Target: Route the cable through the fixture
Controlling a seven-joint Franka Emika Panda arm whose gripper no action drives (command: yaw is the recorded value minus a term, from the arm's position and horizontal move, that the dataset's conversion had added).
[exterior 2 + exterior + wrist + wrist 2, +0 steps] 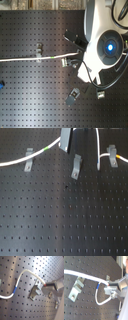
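white cable (pixel 23 273), metal fixture (pixel 36 291), perforated board (pixel 22 306)

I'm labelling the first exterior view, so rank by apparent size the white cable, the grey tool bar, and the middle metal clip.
1. Long thin white cable, spanning most of the picture's width.
2. Grey tool bar, cut off by the top edge, so its full size is unsure.
3. Small middle metal clip fixture.

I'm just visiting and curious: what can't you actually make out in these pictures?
- Claw: cut off by the first exterior view's top edge; open or shut unclear.
- Cable: its far end runs off the first exterior view's left edge.
- Middle clip: partly hidden by the arm in the second exterior view.
- Cable in the second wrist view: blur hides whether the claw grips it.
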